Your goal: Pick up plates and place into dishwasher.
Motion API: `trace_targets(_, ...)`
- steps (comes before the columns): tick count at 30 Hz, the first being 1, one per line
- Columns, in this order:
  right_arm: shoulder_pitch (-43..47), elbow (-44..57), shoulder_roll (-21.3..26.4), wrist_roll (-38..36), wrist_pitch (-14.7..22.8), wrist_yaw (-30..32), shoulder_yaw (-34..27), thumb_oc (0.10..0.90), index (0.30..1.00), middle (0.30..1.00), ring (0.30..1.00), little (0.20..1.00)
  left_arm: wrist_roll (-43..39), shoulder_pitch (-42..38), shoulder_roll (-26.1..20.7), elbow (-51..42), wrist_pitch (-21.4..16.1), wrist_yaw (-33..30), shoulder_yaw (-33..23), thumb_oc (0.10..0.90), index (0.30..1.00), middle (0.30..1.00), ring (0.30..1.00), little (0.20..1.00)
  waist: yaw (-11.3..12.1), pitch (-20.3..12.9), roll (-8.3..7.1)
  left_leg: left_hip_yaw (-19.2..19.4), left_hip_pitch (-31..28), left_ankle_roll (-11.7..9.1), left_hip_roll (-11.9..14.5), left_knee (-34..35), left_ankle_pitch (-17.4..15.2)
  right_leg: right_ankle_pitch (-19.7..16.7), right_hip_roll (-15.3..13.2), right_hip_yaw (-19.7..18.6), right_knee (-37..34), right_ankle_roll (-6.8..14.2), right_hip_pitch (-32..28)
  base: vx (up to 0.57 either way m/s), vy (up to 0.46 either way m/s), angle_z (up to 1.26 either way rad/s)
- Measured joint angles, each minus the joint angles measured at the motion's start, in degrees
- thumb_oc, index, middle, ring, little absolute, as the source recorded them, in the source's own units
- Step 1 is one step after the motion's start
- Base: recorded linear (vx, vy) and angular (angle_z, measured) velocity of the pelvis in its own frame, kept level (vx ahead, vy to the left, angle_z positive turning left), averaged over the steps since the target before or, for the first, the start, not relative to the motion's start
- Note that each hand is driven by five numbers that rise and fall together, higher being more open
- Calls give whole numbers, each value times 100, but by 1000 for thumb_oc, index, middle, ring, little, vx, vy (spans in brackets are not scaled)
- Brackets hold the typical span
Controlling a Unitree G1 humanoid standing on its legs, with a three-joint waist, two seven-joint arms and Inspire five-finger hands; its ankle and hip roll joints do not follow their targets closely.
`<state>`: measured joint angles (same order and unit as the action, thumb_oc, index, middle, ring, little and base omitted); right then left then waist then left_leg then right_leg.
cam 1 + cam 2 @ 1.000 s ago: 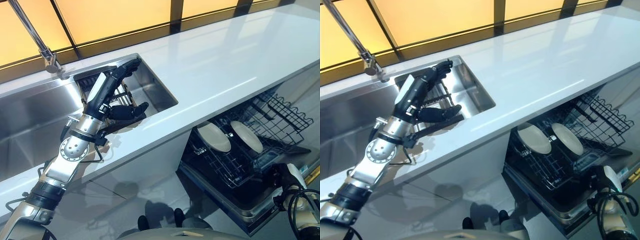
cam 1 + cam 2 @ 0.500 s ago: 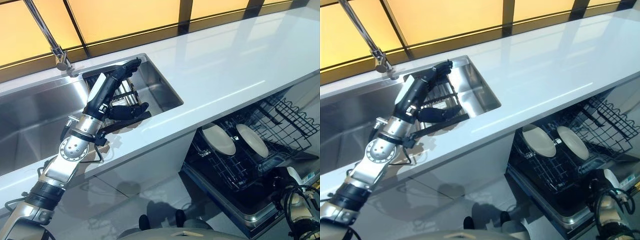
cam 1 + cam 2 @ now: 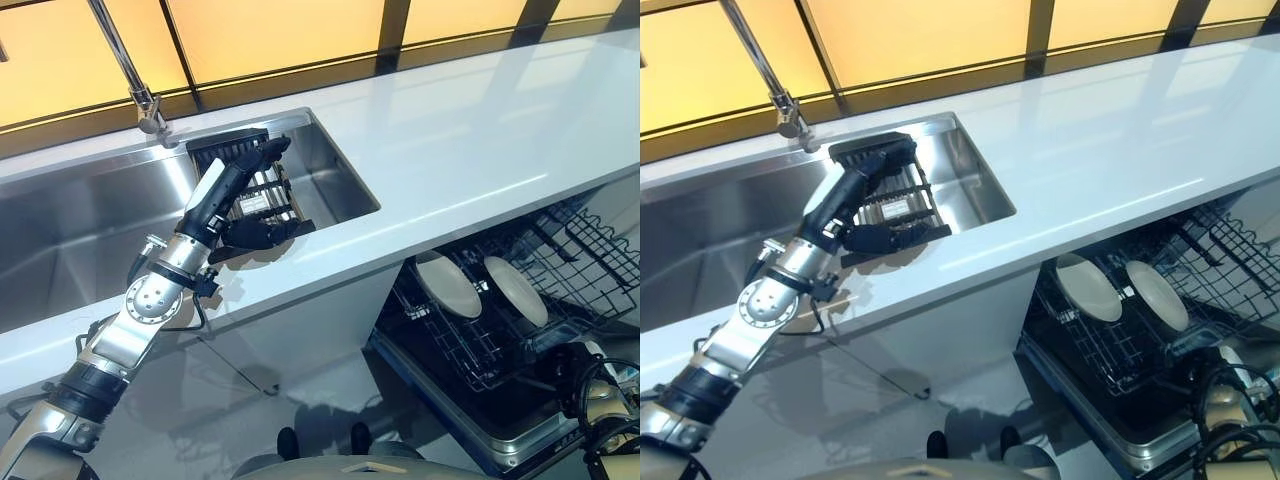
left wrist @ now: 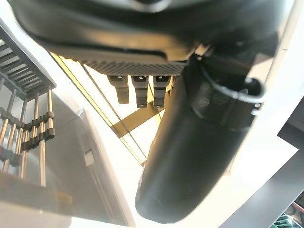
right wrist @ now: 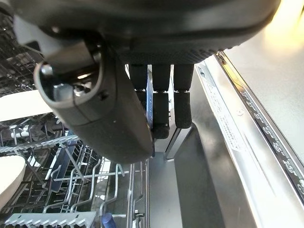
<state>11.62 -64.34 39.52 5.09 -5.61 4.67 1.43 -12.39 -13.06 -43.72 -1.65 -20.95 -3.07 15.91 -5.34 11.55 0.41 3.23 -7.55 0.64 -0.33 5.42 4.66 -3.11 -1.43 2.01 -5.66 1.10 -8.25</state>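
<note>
1. White countertop (image 3: 480,130) runs the length of the scene under a row of amber-lit windows, and everything below is placed against it.
2. Set into the countertop's left part is a stainless sink (image 3: 70,230), with a tall faucet (image 3: 135,75) rising from the counter strip behind it.
3. At the sink's right end, just inside the counter edge, sits a dark rack (image 3: 890,185) of metal bars.
4. Over that rack hangs the left hand (image 3: 245,200), its arm coming up from below the counter's front edge; the fingers reach straight out over the rack's top and the thumb spreads toward the counter, so the hand is spread wide and grips nothing.
5. Whether the fingers touch the rack cannot be told, and no plate can be made out among its bars.
6. Below the countertop's right part, the dishwasher (image 3: 470,420) stands with its lower basket (image 3: 470,350) pulled out.
7. Two plates (image 3: 448,283) stand on edge side by side in that basket, leaning, well apart from the left hand.
8. Low beside the basket's near corner, under the counter's right end, is the right hand (image 5: 156,104); its wrist view shows the fingers hanging straight and empty beside the dishwasher's wire racks, with the pale edge of a plate off to one side.
</note>
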Motion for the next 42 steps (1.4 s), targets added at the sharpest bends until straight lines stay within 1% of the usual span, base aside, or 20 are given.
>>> trace_targets(2,12,-1,38,-203,-46,-22,166,100,300,300,300,200,0,0,0,-1,4,0,1,800,900,900,900,900,31,1,1,-35,5,-19,9,0,6,1,4,23,0,-1,-2,28,1,6)
trace_targets(6,96,8,11,-375,-101,-20,228,100,300,300,300,200,0,0,0,3,75,0,3,800,900,900,900,900,59,2,4,-78,39,-31,14,1,34,-13,12,31,0,-17,2,0,0,0)
trace_targets(10,318,9,7,-408,-195,23,566,100,300,300,300,200,0,0,0,11,79,-2,3,800,900,900,900,900,56,4,7,-202,55,-29,8,2,45,-40,23,43,0,-58,30,0,22,-8)
trace_targets(12,447,21,0,-410,-210,23,643,100,300,300,300,200,0,0,0,11,77,-9,3,800,900,900,900,900,55,4,7,-238,108,-28,11,2,46,-63,28,59,0,-87,95,13,28,-10)
trace_targets(14,638,27,-18,-418,-302,30,785,100,300,300,300,200,2,0,3,54,77,-10,9,800,900,900,900,900,57,4,7,-371,122,-42,9,1,65,-103,22,196,0,-89,112,30,28,-10)
trace_targets(15,680,35,-28,-418,-304,30,841,100,300,300,300,200,3,-1,5,54,74,-16,9,800,900,900,900,900,58,3,7,-399,118,-44,11,1,66,-109,29,200,1,-98,107,33,23,-5)
trace_targets(16,732,40,-30,-418,-307,38,850,100,300,300,300,200,3,-3,11,54,67,-20,9,800,900,900,900,900,57,5,14,-464,117,-47,9,1,73,-117,38,211,0,-111,106,0,0,0)
trace_targets(20,894,161,-83,-434,-337,116,883,100,300,300,300,200,6,-3,19,55,60,-57,9,800,900,900,900,900,60,11,49,-518,119,-20,11,1,119,-120,43,274,0,-119,94,22,18,7)
trace_targets(21,1023,168,-113,-436,-339,125,907,100,300,300,300,200,8,-3,25,61,56,-76,9,800,900,900,900,900,78,11,95,-544,120,-17,2,1,127,-120,35,302,0,-119,81,23,18,9)
trace_targets(24,1295,167,-100,-436,-355,155,1025,100,300,300,300,200,9,-5,31,64,39,-147,8,800,900,900,900,900,150,11,218,-605,120,-19,-11,1,136,-118,26,346,0,-117,60,22,13,10)
trace_targets(27,1566,175,-83,-439,-354,185,1073,100,300,300,300,200,10,-7,72,64,9,-157,8,800,900,900,900,900,263,14,372,-647,120,-36,-7,0,142,-111,32,371,0,-115,46,19,4,9)
trace_targets(29,1695,175,-52,-436,-352,170,1081,100,300,300,300,200,10,-7,148,69,-48,-157,8,800,900,900,900,900,354,7,478,-692,119,-42,-3,0,160,-102,36,452,0,-131,28,18,2,13)
trace_targets(31,1804,183,-45,-436,-335,62,1201,100,300,300,300,200,12,-14,218,70,-64,-157,9,800,900,900,900,900,407,5,534,-759,117,-54,1,-1,177,-98,45,502,0,-139,-2,21,2,19)
trace_targets(33,1874,327,-59,-433,-310,-47,1344,100,300,300,300,200,14,-67,309,71,-67,-158,11,800,900,900,900,900,549,20,588,-807,115,-81,10,-3,197,-92,65,539,0,-157,-8,36,0,17)
trace_targets(35,1889,370,-68,-433,-305,-54,1363,100,300,300,300,200,14,-71,309,79,-72,-158,11,800,900,900,900,900,577,23,595,-816,119,-93,10,-3,206,-89,67,559,0,-162,-12,18,-2,9)
trace_targets(36,2005,394,-84,-436,-300,-82,1504,100,300,300,300,200,15,-97,311,119,-74,-159,11,800,900,900,900,900,659,25,603,-850,118,-109,9,-4,219,-77,71,621,1,-171,-36,38,-8,15)
trace_targets(37,2103,394,-109,-435,-294,-98,1517,100,300,300,300,200,16,-112,312,147,-75,-162,11,800,900,900,900,900,717,27,600,-880,120,-112,6,-4,222,-71,91,639,1,-171,-44,39,-9,20)
trace_targets(39,2258,395,-141,-436,-287,-102,1516,100,300,300,300,200,23,-117,328,349,-173,-166,10,800,900,900,900,900,796,31,596,-942,88,-110,-12,-4,225,-44,91,657,1,-160,-107,43,-11,16)
trace_targets(42,2344,395,-141,-436,-286,-97,1510,100,300,300,300,200,21,-117,328,453,-181,-168,7,800,900,900,900,900,867,42,579,-1047,107,-104,-63,-4,237,-1,89,658,1,-133,-137,18,-9,19)
